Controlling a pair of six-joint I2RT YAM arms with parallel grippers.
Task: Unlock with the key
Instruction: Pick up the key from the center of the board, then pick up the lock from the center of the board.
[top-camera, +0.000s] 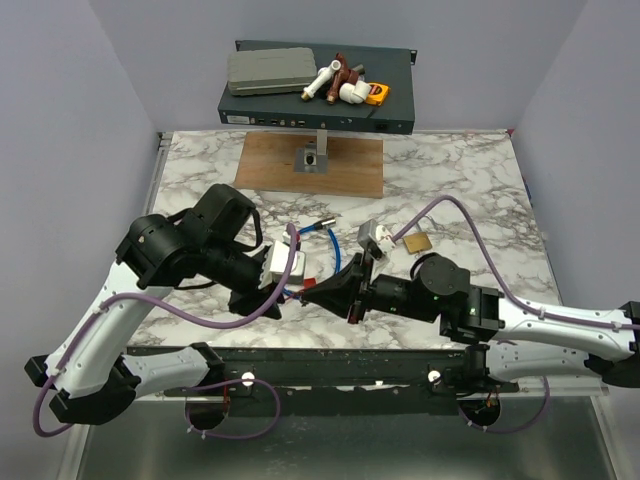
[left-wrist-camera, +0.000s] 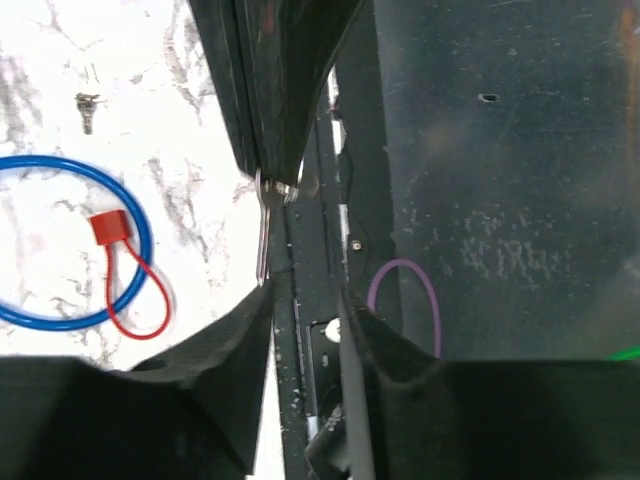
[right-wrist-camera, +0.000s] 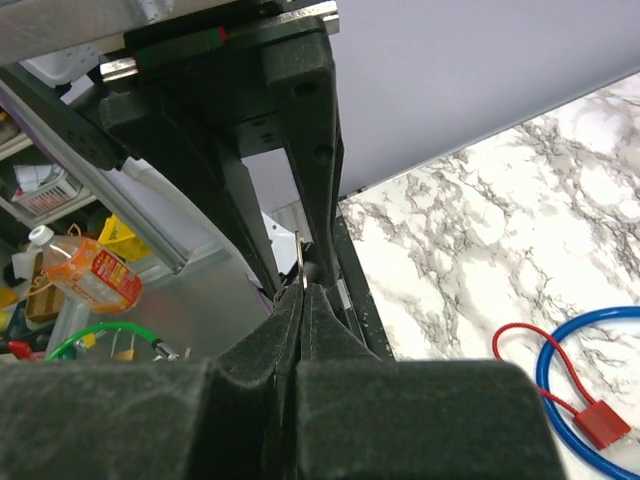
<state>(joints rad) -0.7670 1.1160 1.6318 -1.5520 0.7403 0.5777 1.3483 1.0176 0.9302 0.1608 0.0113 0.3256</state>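
My right gripper is shut on the small silver key. In the left wrist view the key's blade hangs out of the right gripper's dark fingertips, over the table's front edge. In the top view the right gripper points left towards my left gripper. My left gripper is open and empty, just under the key. The red loop strap with its red tag lies on the marble, partly inside the blue cable's loop, apart from the key. The brass padlock lies right of centre.
A small metal piece lies on the marble beyond the blue cable. The white-grey block on the right arm is its wrist camera. A wooden board with a metal post stands at the back. The black front rail runs below both grippers.
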